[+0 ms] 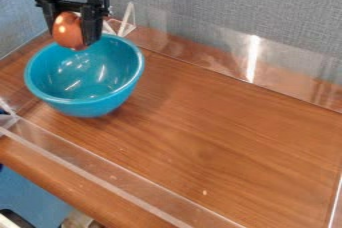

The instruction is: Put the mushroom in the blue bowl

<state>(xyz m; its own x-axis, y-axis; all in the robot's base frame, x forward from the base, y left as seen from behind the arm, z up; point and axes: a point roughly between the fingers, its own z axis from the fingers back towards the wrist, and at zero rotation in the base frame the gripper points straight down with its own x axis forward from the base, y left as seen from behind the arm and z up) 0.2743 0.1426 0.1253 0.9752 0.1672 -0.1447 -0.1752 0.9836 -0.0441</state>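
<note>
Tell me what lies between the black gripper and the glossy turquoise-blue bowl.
The reddish-brown egg-shaped mushroom, seen in the camera view, apparently gripped above the bowl's back rim.
</note>
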